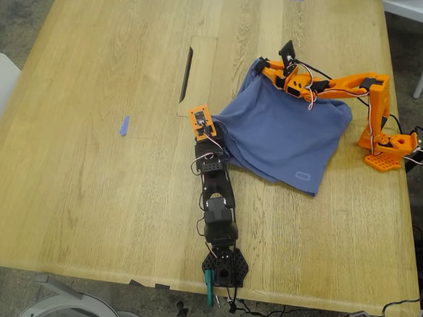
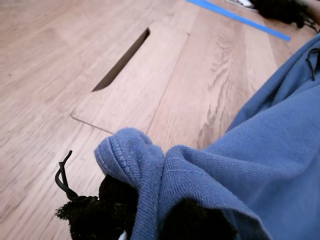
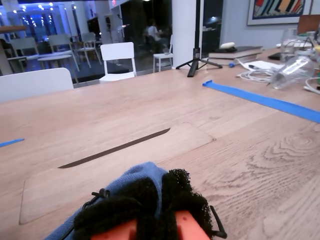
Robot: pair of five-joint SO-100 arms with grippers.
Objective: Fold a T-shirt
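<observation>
The T-shirt (image 1: 281, 135), soft blue cloth, lies spread mostly flat on the wooden table (image 1: 86, 165) just beside the table's cable slot (image 1: 186, 66). My first gripper (image 2: 145, 210) is clamped on a hemmed edge nearest the slot's flap. My second gripper (image 3: 160, 200) pinches another bunch of the edge just past the slot. I judge the cloth light, limp and prone to sag, best held at hems or corners. A small print shows near one corner, and both grippers' foam-padded tips are partly buried in cloth.

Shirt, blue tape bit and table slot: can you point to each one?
Shirt (image 1: 284, 135): exterior view, middle of the cloth.
Tape (image 1: 123, 125): exterior view, middle of the strip.
Slot (image 1: 186, 66): exterior view, middle of the dark gap.
</observation>
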